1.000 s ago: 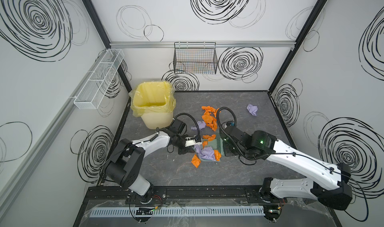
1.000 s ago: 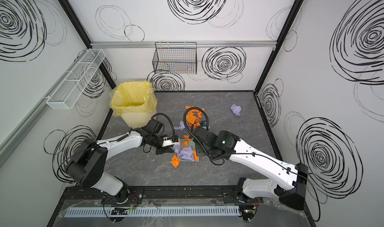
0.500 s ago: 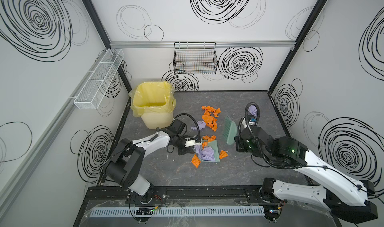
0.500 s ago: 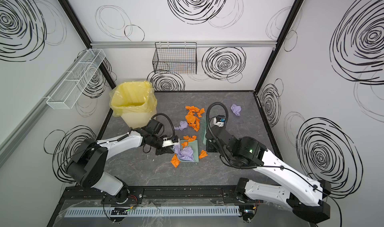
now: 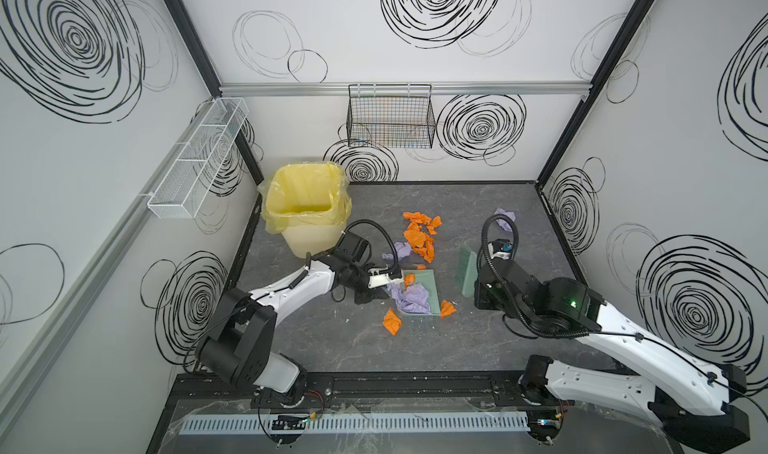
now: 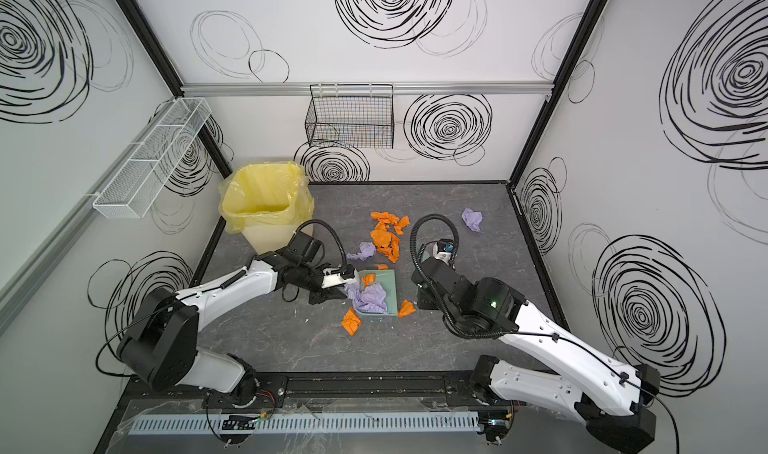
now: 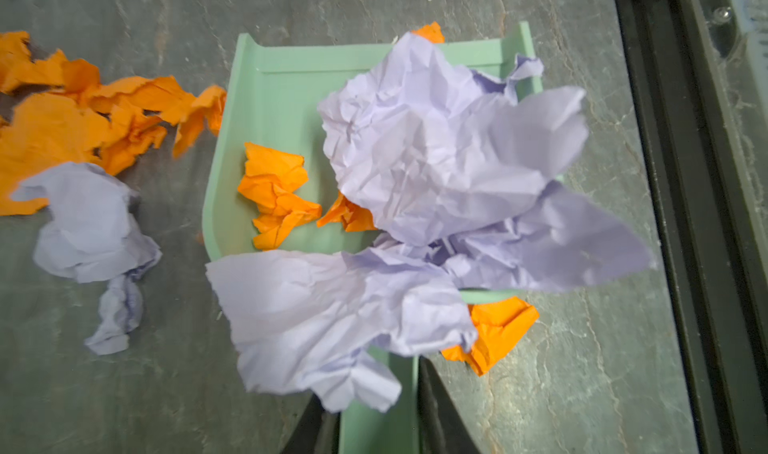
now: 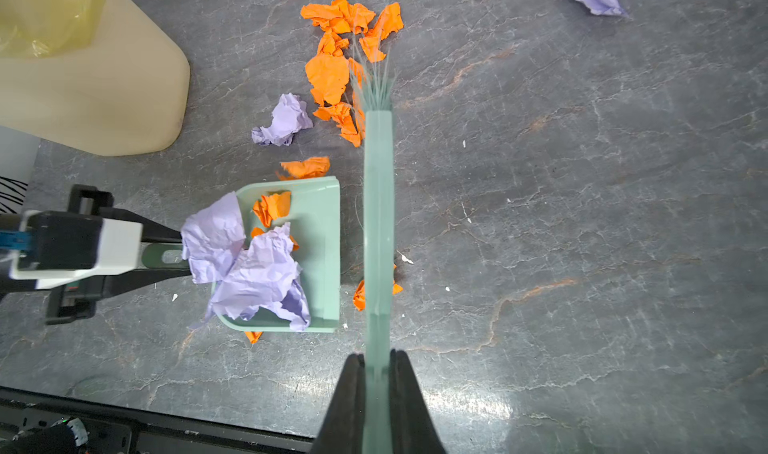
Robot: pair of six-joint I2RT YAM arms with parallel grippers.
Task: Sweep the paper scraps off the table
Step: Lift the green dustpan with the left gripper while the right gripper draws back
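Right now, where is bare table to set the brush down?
Bare: the front strip along the rail; the back strip from bin to lilac wad. Crowded: around the dustpan and up to the orange pile.

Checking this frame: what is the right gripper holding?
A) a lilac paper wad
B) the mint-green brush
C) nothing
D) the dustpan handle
B: in the right wrist view the right gripper is shut on the brush handle; the left gripper grips the dustpan by its handle.
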